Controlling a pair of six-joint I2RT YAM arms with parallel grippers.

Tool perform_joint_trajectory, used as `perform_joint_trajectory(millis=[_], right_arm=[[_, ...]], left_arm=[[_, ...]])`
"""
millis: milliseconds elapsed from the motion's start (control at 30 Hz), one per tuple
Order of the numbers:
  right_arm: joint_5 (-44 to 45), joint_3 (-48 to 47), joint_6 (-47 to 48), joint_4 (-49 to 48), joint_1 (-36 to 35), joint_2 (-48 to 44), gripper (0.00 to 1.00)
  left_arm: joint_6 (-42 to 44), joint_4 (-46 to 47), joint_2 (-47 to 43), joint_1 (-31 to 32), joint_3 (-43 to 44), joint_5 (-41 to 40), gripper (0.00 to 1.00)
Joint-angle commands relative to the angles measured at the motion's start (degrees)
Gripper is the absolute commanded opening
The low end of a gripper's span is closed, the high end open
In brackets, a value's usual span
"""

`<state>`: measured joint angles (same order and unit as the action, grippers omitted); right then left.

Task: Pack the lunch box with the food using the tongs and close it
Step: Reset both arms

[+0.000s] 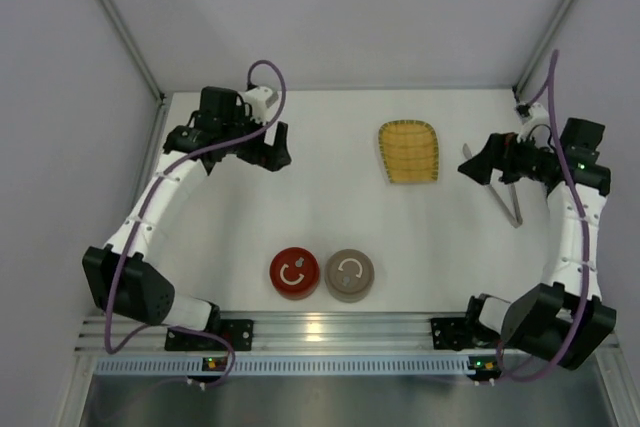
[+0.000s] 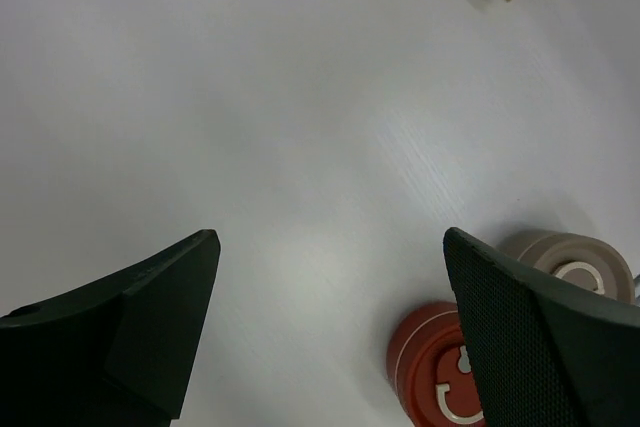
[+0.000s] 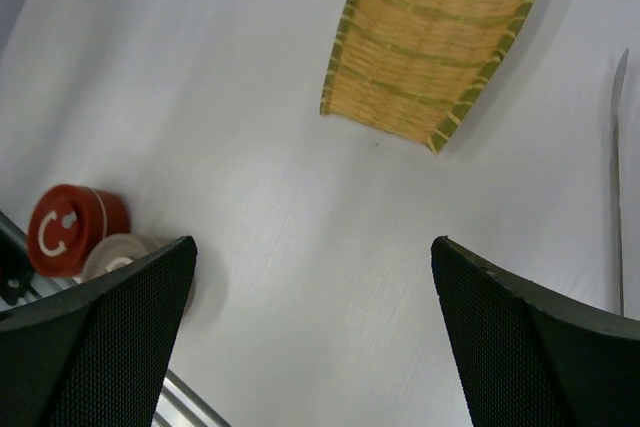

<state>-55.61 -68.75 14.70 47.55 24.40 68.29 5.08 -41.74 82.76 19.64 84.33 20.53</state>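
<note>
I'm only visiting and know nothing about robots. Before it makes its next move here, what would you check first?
1. Left claw open and empty: ok.
2. Right claw open and empty: ok.
3. Tongs free to pick up: ok. They lie on the table near the right claw, and nothing holds them.
4. Food waiting on the woven tray: not ok, the tray is bare.
5. Where the food is: cannot tell, none shows in any view.
6. Red tin and beige tin closed: ok. Both lids are on and the tins stand side by side. What is inside: cannot tell.
</note>
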Motion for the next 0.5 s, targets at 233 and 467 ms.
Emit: perform_joint_trajectory(millis=[233, 467], right_arm=[[32.0, 12.8, 3.4, -8.9, -19.8, -2.2, 0.99], [33.3, 14.0, 1.4, -11.5, -19.9, 0.2, 0.99]], left_arm=[[0.8, -0.8, -4.9, -23.5, -15.9, -1.0, 0.98], [4.4, 2.5, -12.7, -25.3, -22.7, -5.6, 0.98]])
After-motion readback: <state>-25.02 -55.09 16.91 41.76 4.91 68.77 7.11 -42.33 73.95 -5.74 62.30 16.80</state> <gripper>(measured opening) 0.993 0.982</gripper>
